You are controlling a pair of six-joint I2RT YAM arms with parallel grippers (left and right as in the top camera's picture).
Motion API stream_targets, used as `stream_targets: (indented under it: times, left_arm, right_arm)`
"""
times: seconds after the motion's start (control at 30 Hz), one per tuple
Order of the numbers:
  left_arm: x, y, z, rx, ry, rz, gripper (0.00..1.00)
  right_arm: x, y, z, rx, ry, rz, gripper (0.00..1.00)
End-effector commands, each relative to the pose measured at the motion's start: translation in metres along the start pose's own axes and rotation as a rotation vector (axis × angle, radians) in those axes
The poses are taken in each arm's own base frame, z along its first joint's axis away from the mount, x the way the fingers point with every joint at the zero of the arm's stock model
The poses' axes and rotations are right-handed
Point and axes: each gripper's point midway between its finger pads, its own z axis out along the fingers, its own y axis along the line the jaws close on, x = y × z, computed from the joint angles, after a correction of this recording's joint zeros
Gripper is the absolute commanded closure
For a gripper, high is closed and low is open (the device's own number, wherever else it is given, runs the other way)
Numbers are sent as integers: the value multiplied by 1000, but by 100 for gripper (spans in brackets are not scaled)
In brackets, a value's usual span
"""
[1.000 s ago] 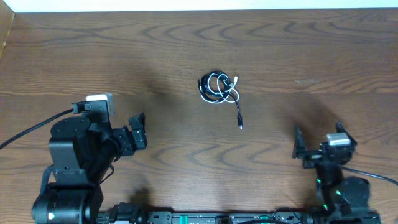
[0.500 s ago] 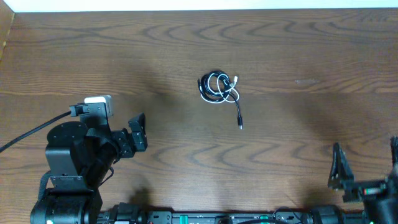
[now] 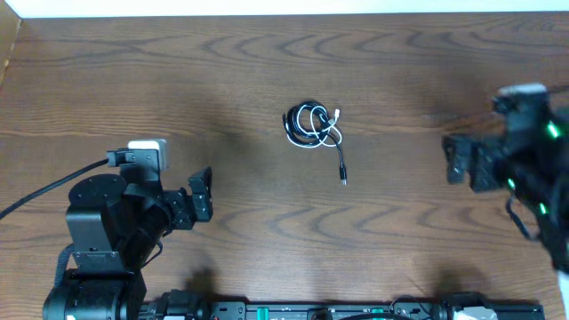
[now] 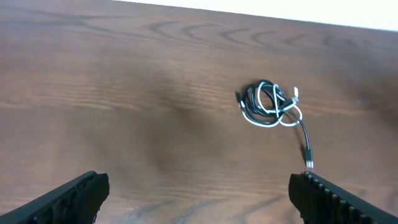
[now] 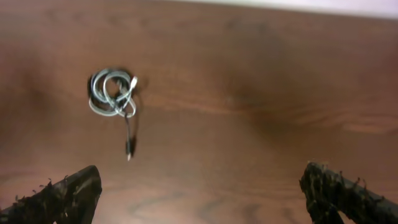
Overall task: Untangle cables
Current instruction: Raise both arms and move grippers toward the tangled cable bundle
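From overhead, the cables (image 3: 312, 126) lie as one small knotted coil just above the middle of the frame on the tabletop (image 3: 178, 62). The black and white strands are looped through each other, and a black plug end (image 3: 343, 177) trails toward the lower right. Your left pincer (image 3: 203, 191) sits at lower left and your right pincer (image 3: 458, 162), blurred, near the right edge. Both are well apart from the bundle, so I judge you are at the approach, with nothing grasped yet. How wide each pincer stands reads poorly here. The left wrist view settles it for that arm: its fingers (image 4: 74, 196) sit at the two lower corners, spread wide and empty, with the coil right of centre in the upper half. The right wrist view shows its fingers (image 5: 62, 196) equally wide and empty, with the coil at upper left, but softer, so the strands merge. Next, you would likely need one pincer to pin the coil while the other takes the free plug end and draws it out.
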Motion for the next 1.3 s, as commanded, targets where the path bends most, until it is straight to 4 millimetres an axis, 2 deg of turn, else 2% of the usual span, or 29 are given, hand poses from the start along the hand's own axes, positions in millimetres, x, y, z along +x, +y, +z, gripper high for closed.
stream_targets:
  times: [0.0,0.17,0.3,0.33,0.37,0.4,0.43,0.47,0.53,0.57,0.6,0.63,0.67,0.73,0.77,0.8,0.83,0.87,0.93,0.97,1.17,1.27]
  left_arm:
    - [-13,-6,-9,21,-41,71,2]
    - [-33,7,-9,-60,-53,71,2]
    - [-53,9,7,-69,-4,67,2]
    - [-55,8,11,-65,9,65,5]
    - [-56,7,15,-57,27,63,13]
    - [-57,7,20,-50,43,59,25]
    - [-58,7,24,-50,55,49,47]
    - [-58,8,31,-51,74,33,62]
    - [-56,9,35,-53,90,31,69]
    - [-56,9,36,-53,96,30,71]
    - [-55,9,37,-53,96,30,74]
    - [-55,10,37,-54,97,30,75]
    - [-56,9,36,-53,95,31,75]
    - [-56,10,36,-54,93,31,67]
    - [-57,9,36,-53,91,31,62]
    - [-57,9,36,-53,88,32,40]
    - [-58,9,36,-53,85,32,25]
    - [-59,9,37,-52,82,32,20]
    - [-60,9,37,-52,76,33,6]
    - [-62,9,37,-52,71,34,2]
    - [-72,4,38,-26,29,40,0]
    - [-81,-1,43,7,0,45,0]
  right_arm:
    - [-2,18,16,-109,55,8,1]
    - [2,24,44,-157,138,-2,1]
    - [7,22,59,-154,187,-32,1]
    - [7,22,60,-155,191,-32,5]
    - [8,22,61,-154,194,-32,10]
    - [8,22,61,-154,195,-32,21]
    - [8,22,61,-154,195,-31,32]
    - [8,22,61,-154,195,-31,48]
    - [8,22,61,-154,195,-31,68]
    - [8,22,61,-154,195,-31,70]
    - [8,22,61,-154,195,-31,86]
    - [8,22,62,-154,195,-31,92]
    - [8,22,62,-154,194,-31,87]
    - [8,22,62,-154,194,-31,87]
    - [8,22,62,-154,194,-31,79]
    - [8,22,62,-154,194,-31,44]
    - [8,22,62,-154,194,-31,14]
    - [8,22,62,-154,194,-31,7]
    - [8,22,62,-154,194,-31,1]
    - [7,22,62,-154,192,-31,1]
    - [1,17,65,-126,170,-32,1]
    - [1,13,72,-102,180,-33,1]
